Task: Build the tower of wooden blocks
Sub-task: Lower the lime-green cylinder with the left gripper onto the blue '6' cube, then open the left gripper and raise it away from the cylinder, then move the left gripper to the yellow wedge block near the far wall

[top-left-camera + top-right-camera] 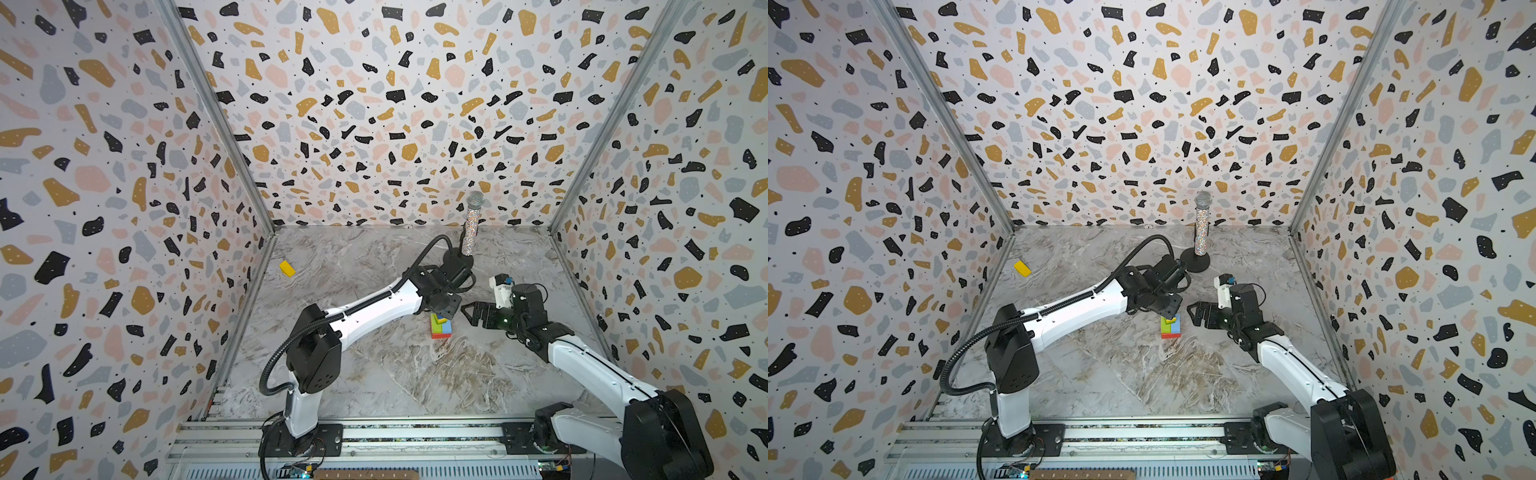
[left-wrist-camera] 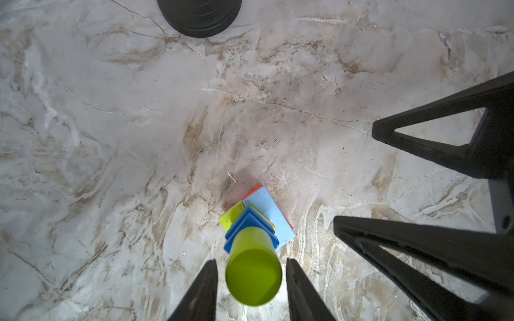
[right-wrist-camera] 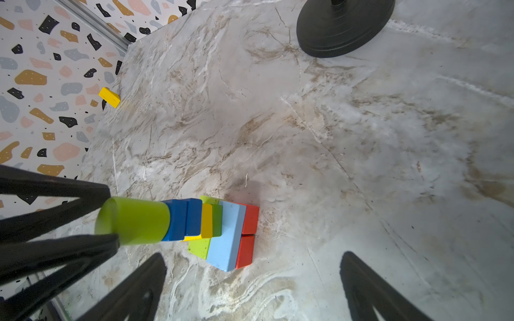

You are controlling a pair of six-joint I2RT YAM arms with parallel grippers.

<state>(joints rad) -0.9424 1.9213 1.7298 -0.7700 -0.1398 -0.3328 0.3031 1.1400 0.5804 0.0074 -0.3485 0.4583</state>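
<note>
**Position.** The tower (image 1: 440, 327) stands mid-table (image 1: 374, 374). It has red bricks lowest, then a light blue brick, green, yellow and two dark blue blocks. A green cylinder (image 2: 253, 273) stands upright on top.

**Left gripper** (image 2: 250, 261). It hangs directly over the tower, with one finger on each side of the cylinder. The left wrist view shows a thin strip of table between each finger and the cylinder wall. The jaws are therefore slightly parted and grip nothing.

**Right gripper** (image 1: 467, 313). It sits just beside the tower on its right. The jaws are spread wide and empty.

**Governing relation.** The cylinder's long axis is vertical and runs up between the left fingers. The likely next move is a withdrawal, which should follow that axis. Any sideways drift would push the cylinder off the narrow stack.

**Remaining block.** One yellow block (image 1: 286, 268) lies against the left wall, well apart from the tower. The left arm is nearer to it.

**View differences.**
- In both top views the left gripper hides the cylinder, so only the lower tower shows. These views do show the yellow block and a microphone (image 1: 471, 226) at the back.
- The left wrist view alone shows the finger clearances.
- The right wrist view alone shows the tower's side profile: the upper blocks sit offset toward one end of the bricks below.
</note>
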